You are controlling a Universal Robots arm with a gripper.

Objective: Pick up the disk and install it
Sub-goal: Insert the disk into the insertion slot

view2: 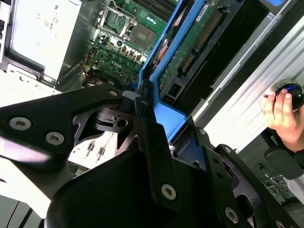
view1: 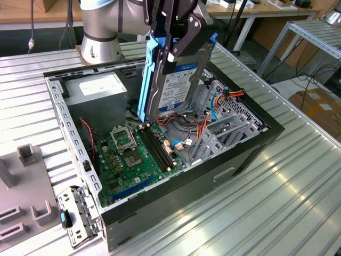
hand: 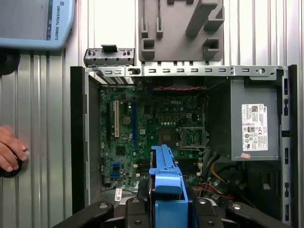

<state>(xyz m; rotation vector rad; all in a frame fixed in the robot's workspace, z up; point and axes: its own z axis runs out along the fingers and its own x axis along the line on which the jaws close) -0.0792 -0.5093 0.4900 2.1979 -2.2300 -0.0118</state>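
blue-railed silver disk [view1: 178, 85] hangs nearly upright above the open computer case [view1: 186, 210], pinched at its upper end by the black gripper [view1: 173, 44]. it looks stiff, fairly heavy and knock-sensitive; the plastic side rails [view1: 145, 80] seem the safest hold.

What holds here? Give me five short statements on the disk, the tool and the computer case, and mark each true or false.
1. The tool grips the disk above the open computer case. True.
2. The disk lies flat on the motherboard. False: it is held on edge, tilted, above the board.
3. The grey box with the white sticker sits inside the case. True.
4. A cover hides the inside of the case. False: the case is open and the motherboard shows.
5. In the first wrist view, a hand is outside the case. True.
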